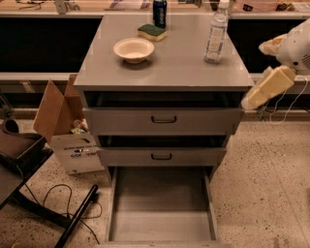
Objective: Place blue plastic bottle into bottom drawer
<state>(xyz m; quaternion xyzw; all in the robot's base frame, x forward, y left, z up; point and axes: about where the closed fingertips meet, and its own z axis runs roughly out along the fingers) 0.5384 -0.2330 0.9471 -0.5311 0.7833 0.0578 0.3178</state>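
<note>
The blue plastic bottle point(216, 34) stands upright on the grey cabinet top point(179, 68), near its right back corner; it is clear, with a white cap and a pale label. The bottom drawer point(162, 213) is pulled far out at floor level, and its plain grey floor is bare. My gripper point(261, 89), cream-coloured on a white arm point(296, 47), hangs off the cabinet's right side at about the height of the top. It is right of and below the bottle, apart from it, and holds nothing that I can see.
On the cabinet top are a cream bowl point(133, 49), a green-and-yellow sponge point(151, 32) and a dark blue can point(159, 12). The two upper drawers point(163, 119) stand slightly open. An open cardboard box point(65, 126), a dark chair base and cables point(53, 198) are on the floor at left.
</note>
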